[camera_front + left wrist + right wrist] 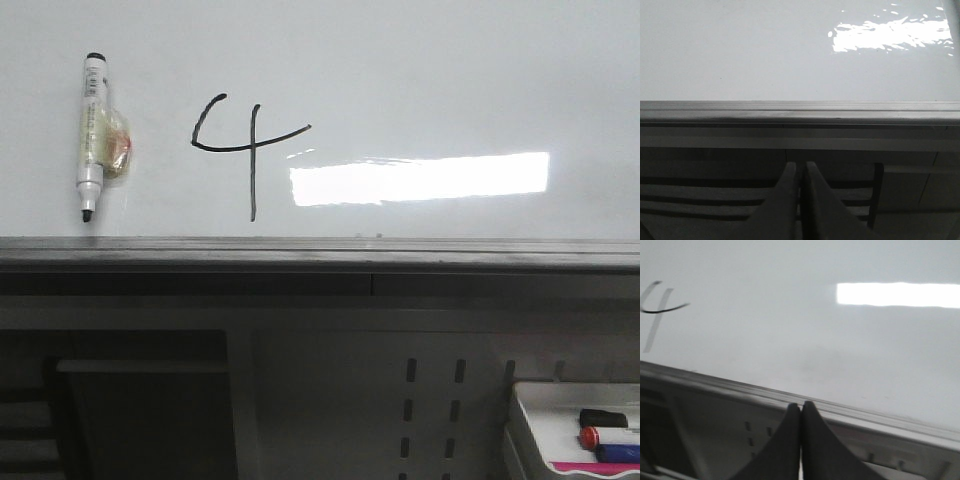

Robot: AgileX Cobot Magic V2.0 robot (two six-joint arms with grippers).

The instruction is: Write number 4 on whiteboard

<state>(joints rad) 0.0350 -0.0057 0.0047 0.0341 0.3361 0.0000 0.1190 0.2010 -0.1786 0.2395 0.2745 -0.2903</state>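
The number 4 (245,145) is drawn in thin black line on the whiteboard (430,80), left of a bright glare patch. It also shows at the edge of the right wrist view (655,310). A black-capped marker (92,135) hangs tip down on the board left of the 4, with a yellowish pad behind it. Neither gripper shows in the front view. My left gripper (800,166) is shut and empty below the board's grey ledge (800,112). My right gripper (801,406) is shut and empty, its tips at the ledge (865,417).
A small white tray (530,410) at the lower right holds several markers, one red-capped (590,437). Below the ledge (320,255) is a grey perforated panel (430,400) and a dark shelf opening (140,400).
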